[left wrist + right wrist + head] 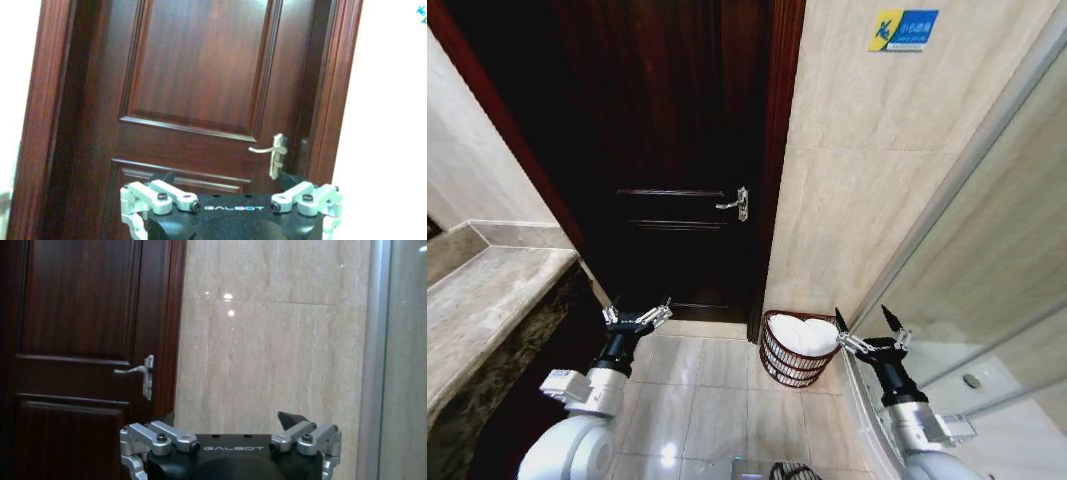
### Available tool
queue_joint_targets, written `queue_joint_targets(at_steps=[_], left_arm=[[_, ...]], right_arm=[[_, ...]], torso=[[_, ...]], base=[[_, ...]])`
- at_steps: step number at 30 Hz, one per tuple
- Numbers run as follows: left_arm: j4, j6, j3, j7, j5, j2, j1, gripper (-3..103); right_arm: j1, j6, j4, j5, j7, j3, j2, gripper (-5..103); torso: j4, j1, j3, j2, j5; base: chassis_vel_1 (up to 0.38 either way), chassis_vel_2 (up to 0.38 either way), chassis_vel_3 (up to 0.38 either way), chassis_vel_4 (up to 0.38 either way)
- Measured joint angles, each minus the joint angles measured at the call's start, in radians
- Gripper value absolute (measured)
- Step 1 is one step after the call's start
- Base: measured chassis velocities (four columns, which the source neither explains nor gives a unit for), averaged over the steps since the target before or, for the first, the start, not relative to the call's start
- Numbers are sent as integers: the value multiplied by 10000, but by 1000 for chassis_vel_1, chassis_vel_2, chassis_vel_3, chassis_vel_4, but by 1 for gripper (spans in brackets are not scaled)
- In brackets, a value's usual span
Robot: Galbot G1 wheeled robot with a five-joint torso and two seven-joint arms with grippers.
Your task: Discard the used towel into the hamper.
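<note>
The hamper (785, 366), a small round dark reddish-brown open-weave basket, stands on the floor in the corner between the door frame and the tiled wall. A white towel (805, 334) lies bunched inside it, filling its top. My right gripper (867, 325) hangs open just to the right of the hamper's rim, holding nothing; the right wrist view has its fingers (230, 419) spread toward the wall. My left gripper (639, 316) is open and empty farther left, in front of the door, and the left wrist view shows it (227, 177) facing the door panel.
A dark wooden door (677, 150) with a metal lever handle (733, 203) stands shut ahead. A stone counter (477, 300) runs along the left, and a glass shower partition (987, 300) along the right. Pale floor tiles (717, 400) lie between my arms.
</note>
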Motion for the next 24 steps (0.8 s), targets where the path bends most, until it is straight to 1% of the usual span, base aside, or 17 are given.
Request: queue_joint_targets(at_steps=[24], left_arm=[[0, 0, 0, 0, 0, 0, 0, 100]], right_arm=[[0, 0, 0, 0, 0, 0, 0, 100]], torso=[[-1, -1, -1, 1, -1]], base=[[96, -95, -89, 98]])
